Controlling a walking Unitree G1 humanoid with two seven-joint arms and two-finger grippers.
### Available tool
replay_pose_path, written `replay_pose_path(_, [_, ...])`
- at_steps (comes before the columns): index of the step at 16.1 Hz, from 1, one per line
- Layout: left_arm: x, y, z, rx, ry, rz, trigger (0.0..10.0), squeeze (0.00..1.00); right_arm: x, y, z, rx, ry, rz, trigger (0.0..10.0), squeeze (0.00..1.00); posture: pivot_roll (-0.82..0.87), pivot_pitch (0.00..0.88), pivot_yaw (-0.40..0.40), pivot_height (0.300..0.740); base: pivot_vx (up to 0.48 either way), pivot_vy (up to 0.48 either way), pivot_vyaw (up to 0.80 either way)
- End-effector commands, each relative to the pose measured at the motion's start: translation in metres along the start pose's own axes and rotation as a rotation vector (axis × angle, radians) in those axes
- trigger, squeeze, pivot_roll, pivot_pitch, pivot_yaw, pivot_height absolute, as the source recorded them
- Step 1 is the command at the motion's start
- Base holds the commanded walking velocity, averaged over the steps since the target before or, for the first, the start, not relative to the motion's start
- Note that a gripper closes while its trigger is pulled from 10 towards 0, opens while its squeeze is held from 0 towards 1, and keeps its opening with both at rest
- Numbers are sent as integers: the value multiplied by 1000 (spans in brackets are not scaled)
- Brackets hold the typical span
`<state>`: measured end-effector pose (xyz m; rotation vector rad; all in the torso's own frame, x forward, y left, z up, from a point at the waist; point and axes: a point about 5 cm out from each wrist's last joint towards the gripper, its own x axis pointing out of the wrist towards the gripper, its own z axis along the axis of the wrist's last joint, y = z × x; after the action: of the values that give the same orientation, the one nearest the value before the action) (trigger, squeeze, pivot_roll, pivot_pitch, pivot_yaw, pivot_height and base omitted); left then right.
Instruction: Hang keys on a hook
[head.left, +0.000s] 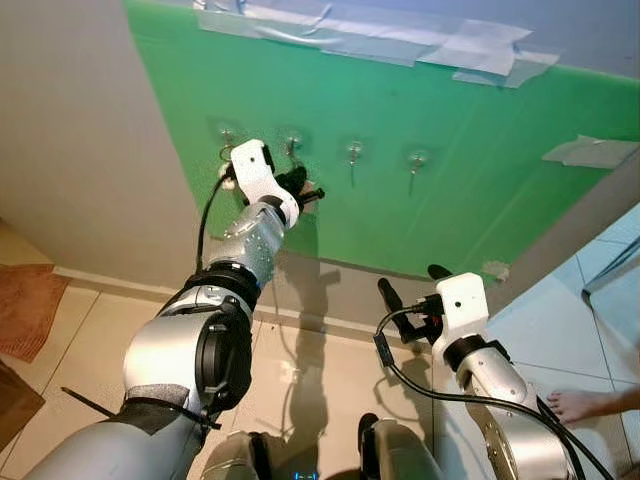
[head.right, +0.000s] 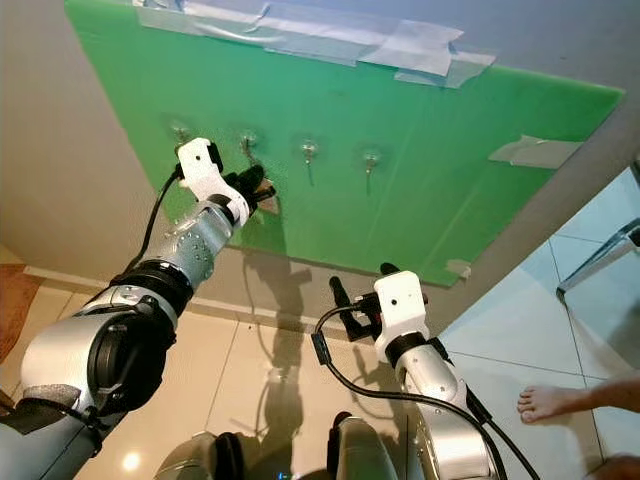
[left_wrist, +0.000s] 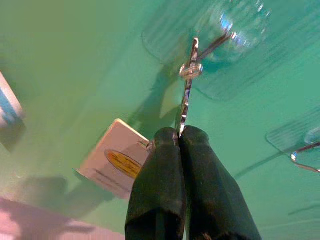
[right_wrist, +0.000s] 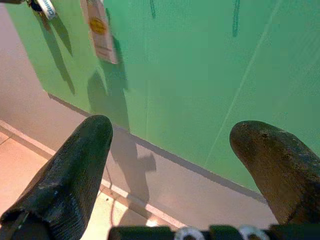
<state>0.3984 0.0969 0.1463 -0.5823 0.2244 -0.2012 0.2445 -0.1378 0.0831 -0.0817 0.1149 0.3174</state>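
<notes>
A: Where are the keys (left_wrist: 186, 102) found at this moment?

B: They are seen in the upper middle of the left wrist view. A thin metal key is pinched between the closed fingers (left_wrist: 155, 175) of the left gripper (head.left: 300, 190), and its ring is lying at the hook (left_wrist: 212, 45) on the green board (head.left: 480, 180). A pale tag (left_wrist: 117, 162) hangs just beside the fingers. Whether the ring is already over the hook cannot be told for sure.

A: How are the keys judged to handle?

B: They are judged to be light, stiff and smooth, so a slip is possible. The tag is expected to swing loosely. The flat blade of the key, where it is held now, is judged a good place for the grip, because the ring is left free.

A: How is the left arm posed?

B: It is stretched up and forward to the second hook from the left, in the upper left of the left eye view.

A: And the right gripper (head.left: 408, 292)?

B: It is held low, in the lower right, with the fingers spread wide and nothing between them.
</notes>
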Motion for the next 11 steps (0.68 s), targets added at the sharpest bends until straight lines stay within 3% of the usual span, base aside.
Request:
replay_pose_path(1, [-1, 6, -5, -66, 37, 40, 0, 0, 0, -1, -3, 1, 16, 2, 10000, 0, -238, 143, 4, 710, 0, 0, 0])
replay_pose_path(6, [-1, 4, -10, -193, 80, 25, 0, 0, 2, 0, -3, 0, 18, 6, 10000, 0, -237, 136, 5, 710, 0, 0, 0])
replay_pose_path(11, [-1, 2, -13, -193, 93, 14, 0, 0, 1, 1, -4, 0, 18, 7, 10000, 0, -238, 131, 7, 710, 0, 0, 0])
